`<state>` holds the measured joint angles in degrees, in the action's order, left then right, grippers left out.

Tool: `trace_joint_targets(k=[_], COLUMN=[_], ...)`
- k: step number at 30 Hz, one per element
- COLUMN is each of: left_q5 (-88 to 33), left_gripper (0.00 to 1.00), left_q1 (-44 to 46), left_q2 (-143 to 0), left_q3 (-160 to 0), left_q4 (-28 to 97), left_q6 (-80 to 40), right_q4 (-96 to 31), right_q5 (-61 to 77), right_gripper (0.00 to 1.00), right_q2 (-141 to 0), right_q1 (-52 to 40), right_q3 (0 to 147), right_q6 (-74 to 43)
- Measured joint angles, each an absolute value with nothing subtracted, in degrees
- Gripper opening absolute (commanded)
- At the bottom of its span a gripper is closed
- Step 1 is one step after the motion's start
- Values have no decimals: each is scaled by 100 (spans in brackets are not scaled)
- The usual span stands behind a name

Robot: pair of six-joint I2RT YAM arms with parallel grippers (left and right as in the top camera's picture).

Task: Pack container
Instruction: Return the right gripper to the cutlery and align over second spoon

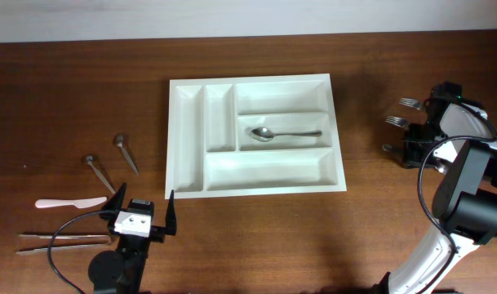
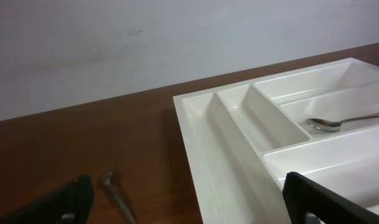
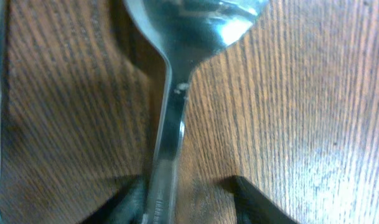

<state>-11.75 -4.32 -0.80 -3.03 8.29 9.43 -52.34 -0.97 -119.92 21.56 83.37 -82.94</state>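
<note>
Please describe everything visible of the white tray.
The white tray lies flat on the brown wooden table. It looks like smooth plastic, with two narrow upright compartments at left and three long horizontal ones at right. One metal spoon lies in the middle horizontal one; the others are empty.

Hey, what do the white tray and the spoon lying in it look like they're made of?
The tray looks like glossy white moulded plastic: smooth rounded walls, soft highlights. The spoon seems polished metal, likely steel: silvery, with a bright glint on its bowl.
</note>
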Motion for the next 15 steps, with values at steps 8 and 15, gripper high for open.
trace_joint_targets(k=[8, 15], left_q5=[-1173, -1175], left_gripper=[99, 99], left_q1=[-432, -432], left_q2=[-80, -80], left_q3=[-303, -303], left_q4=[829, 829], left_q6=[943, 943], right_q4=[-5288, -5378], right_q5=[-99, -123], right_gripper=[24, 6], right_q2=[-11992, -11992], right_q1=[2156, 2156], right_q3=[8337, 8337], right_q6=[-8291, -8248])
